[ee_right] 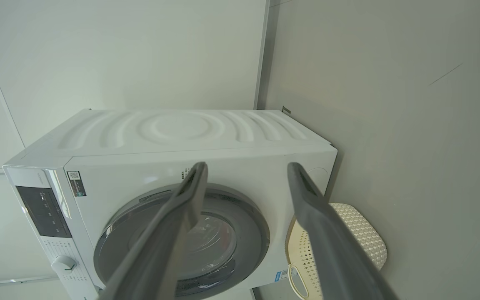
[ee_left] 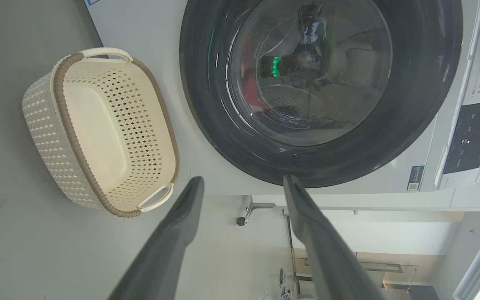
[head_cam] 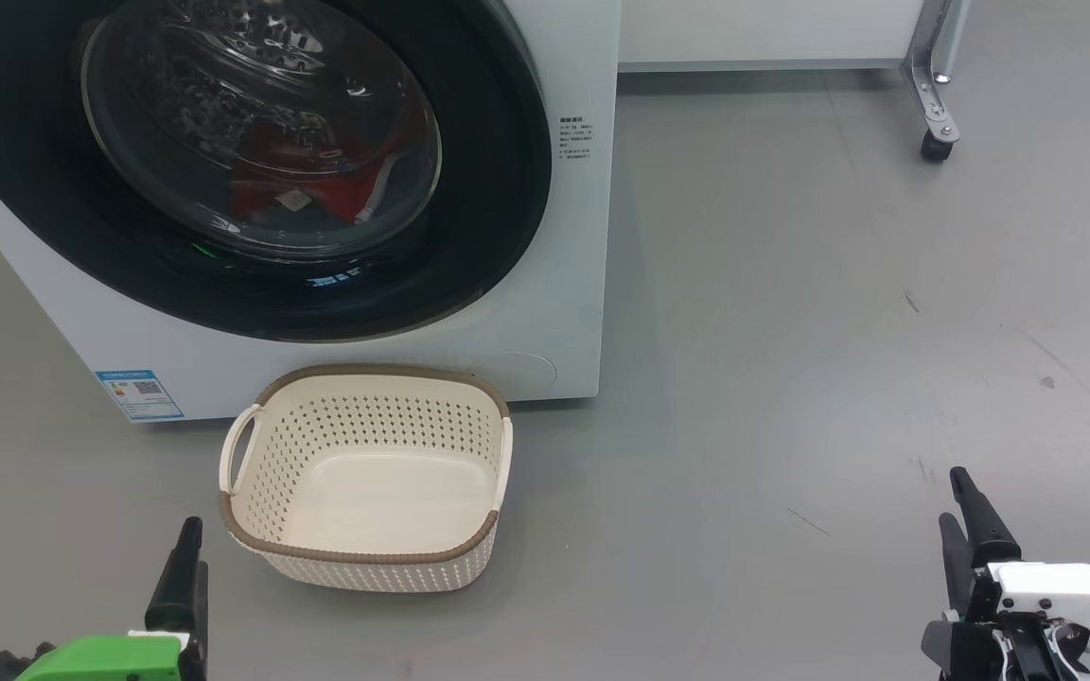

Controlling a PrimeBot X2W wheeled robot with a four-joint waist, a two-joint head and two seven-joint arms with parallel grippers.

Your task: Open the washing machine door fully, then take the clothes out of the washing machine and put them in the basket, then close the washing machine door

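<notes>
The washing machine door [head_cam: 252, 170] is shut, with the red clothes [head_cam: 318, 194] lying behind its glass. The empty basket [head_cam: 367, 373] sits on the floor [head_cam: 791, 331] just before it. Your left gripper [ee_left: 243, 179] and right gripper [ee_right: 247, 165] both gape wide, holding nothing. Best catch the door's rim and follow its arc, minding the basket.

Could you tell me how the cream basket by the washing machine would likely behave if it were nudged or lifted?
The basket looks like thin perforated plastic and sits empty, so it is probably light and may slide on the smooth floor. Its broad base and low walls make tipping unlikely. Its moulded handles look stiff enough to lift by.
</notes>
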